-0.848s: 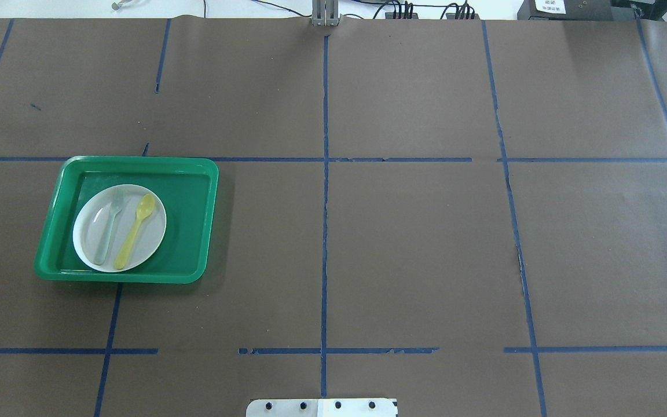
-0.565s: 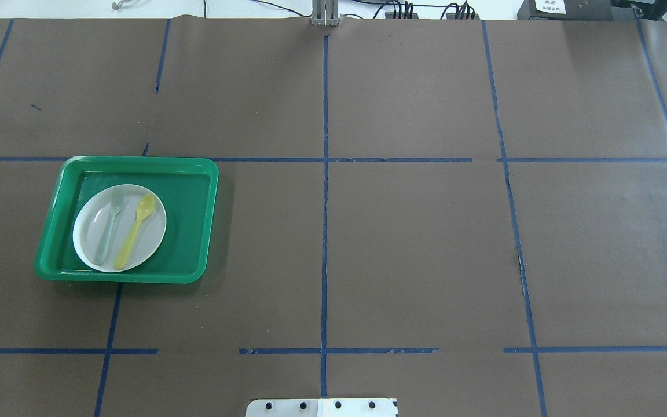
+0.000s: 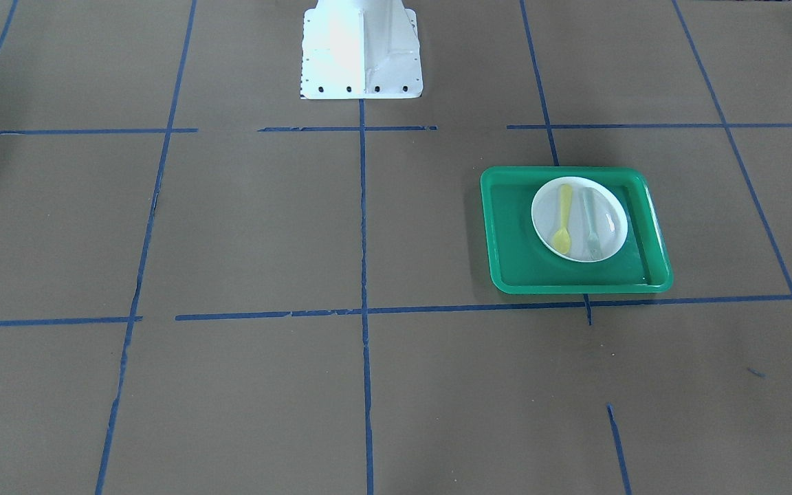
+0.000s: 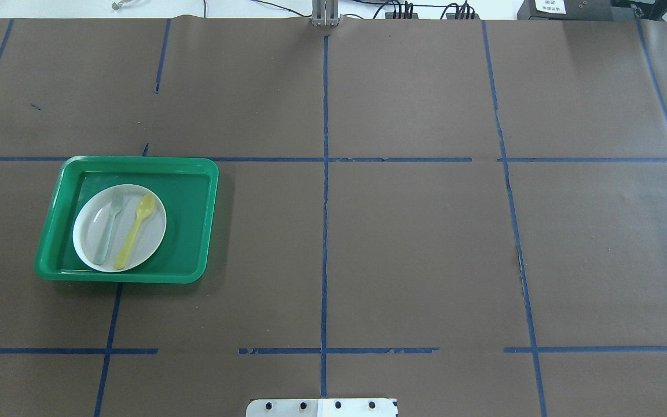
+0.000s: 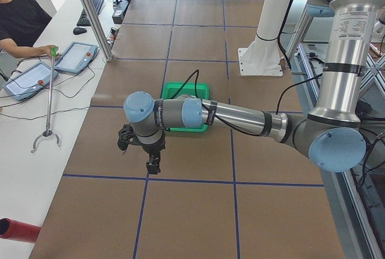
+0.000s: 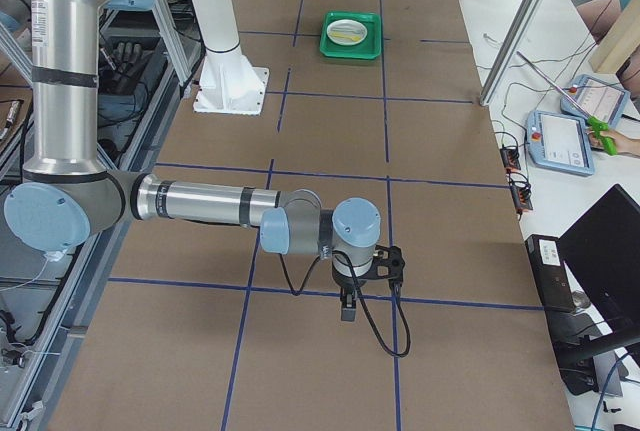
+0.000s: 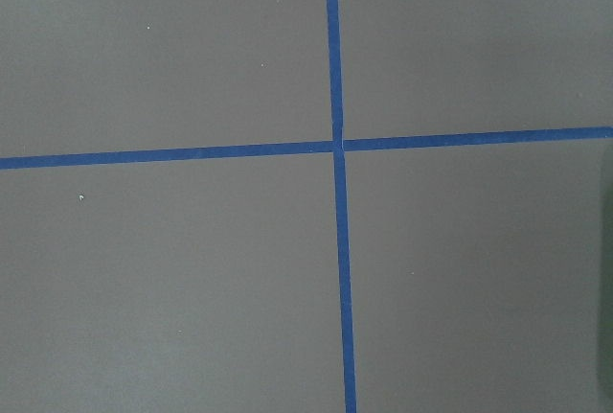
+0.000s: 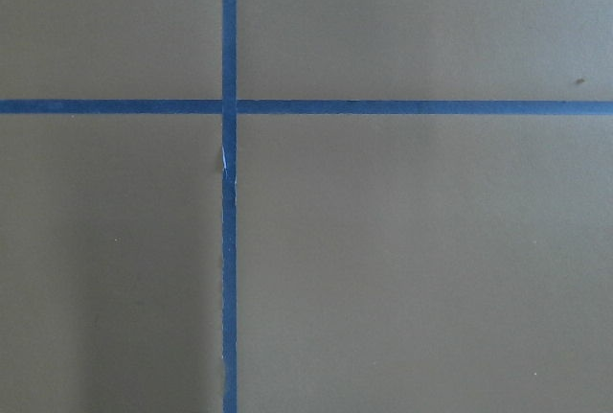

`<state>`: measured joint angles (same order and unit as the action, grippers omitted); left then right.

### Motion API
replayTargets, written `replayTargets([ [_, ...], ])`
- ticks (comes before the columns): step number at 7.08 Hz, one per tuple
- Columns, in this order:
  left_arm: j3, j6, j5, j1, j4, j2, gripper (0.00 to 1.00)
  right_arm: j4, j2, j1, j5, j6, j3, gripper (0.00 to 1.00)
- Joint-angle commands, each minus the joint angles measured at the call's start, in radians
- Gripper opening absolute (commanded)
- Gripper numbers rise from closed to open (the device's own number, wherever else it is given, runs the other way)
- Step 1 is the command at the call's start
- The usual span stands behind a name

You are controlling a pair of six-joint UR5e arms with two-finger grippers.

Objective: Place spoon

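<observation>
Two utensils lie on the plate (image 4: 153,238): the spoon (image 4: 135,231) and a fork (image 4: 109,227), side by side and roughly parallel. The spoon is on the half of the plate nearer the table's middle, bowl pointing away from the robot, handle tip at the near rim. The plate sits in the left part of a green tray (image 4: 193,220), on the robot's left half of the table (image 4: 414,243). The left gripper (image 5: 153,166) points down over bare paper, on the camera's side of the tray in the left-end view. It is seen only from the side, so the jaw spread cannot be told. The right gripper (image 6: 347,309) points down well apart from the tray, toward the table's other end, and its jaws likewise cannot be judged. Both wrist views show brown paper and a blue tape cross (image 7: 337,145).
</observation>
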<state>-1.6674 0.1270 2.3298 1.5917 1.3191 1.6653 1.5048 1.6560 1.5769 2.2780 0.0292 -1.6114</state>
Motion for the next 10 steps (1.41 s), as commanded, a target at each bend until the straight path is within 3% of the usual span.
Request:
replayTargets([
  [1, -0.003, -0.001, -0.001, -0.007, 0.024, 0.005, 1.00, 0.000, 0.001, 0.000, -0.002, 0.000, 0.001, 1.00],
  [3, -0.011, -0.149, 0.067, -0.100, 0.160, 0.008, 1.00, 0.000, 0.001, 0.000, 0.000, 0.000, 0.001, 1.00],
  [5, -0.032, -0.479, 0.074, -0.279, 0.369, 0.028, 1.00, 0.000, -0.001, 0.000, 0.000, 0.000, -0.001, 1.00],
  [7, -0.038, -0.723, 0.065, -0.443, 0.411, 0.133, 0.99, 0.000, -0.001, 0.000, 0.000, 0.000, -0.001, 1.00],
  [8, -0.043, -0.804, 0.015, -0.532, 0.413, 0.192, 0.98, 0.000, -0.001, 0.000, 0.000, 0.000, 0.001, 1.00],
  [9, -0.093, -0.852, -0.118, -0.655, 0.411, 0.200, 0.95, 0.000, -0.001, 0.000, -0.002, 0.000, 0.001, 1.00],
  [10, -0.091, -0.924, -0.165, -0.708, 0.416, 0.200, 0.90, 0.000, -0.001, 0.000, -0.002, 0.000, -0.001, 1.00],
])
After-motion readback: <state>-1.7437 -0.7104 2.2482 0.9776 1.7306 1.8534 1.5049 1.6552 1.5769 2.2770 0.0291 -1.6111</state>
